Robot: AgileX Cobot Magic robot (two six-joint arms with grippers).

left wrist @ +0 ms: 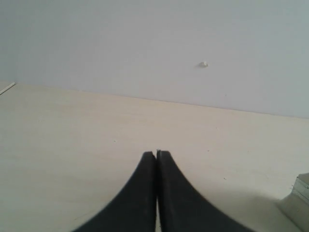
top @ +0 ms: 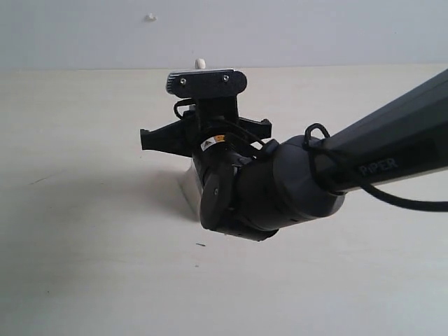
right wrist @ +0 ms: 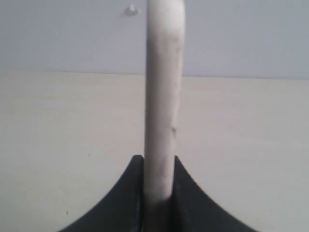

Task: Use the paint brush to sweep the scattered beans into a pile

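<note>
My right gripper (right wrist: 159,159) is shut on the paint brush (right wrist: 164,87), whose pale handle stands edge-on between the two black fingers. In the exterior view the right arm (top: 294,189) reaches in from the right and covers most of the brush. Only the rounded handle tip (top: 201,64) shows above the wrist camera, and a pale grey part (top: 187,189) shows below it against the table. My left gripper (left wrist: 157,153) is shut with nothing in it, high over the table; the brush's silver ferrule (left wrist: 299,203) lies at the corner of its view. No beans show in any view.
The pale wooden table (top: 84,266) runs back to a grey-blue wall (top: 315,28) with a small white mark (top: 150,17). A short dark fleck (top: 201,245) lies on the table near the right arm.
</note>
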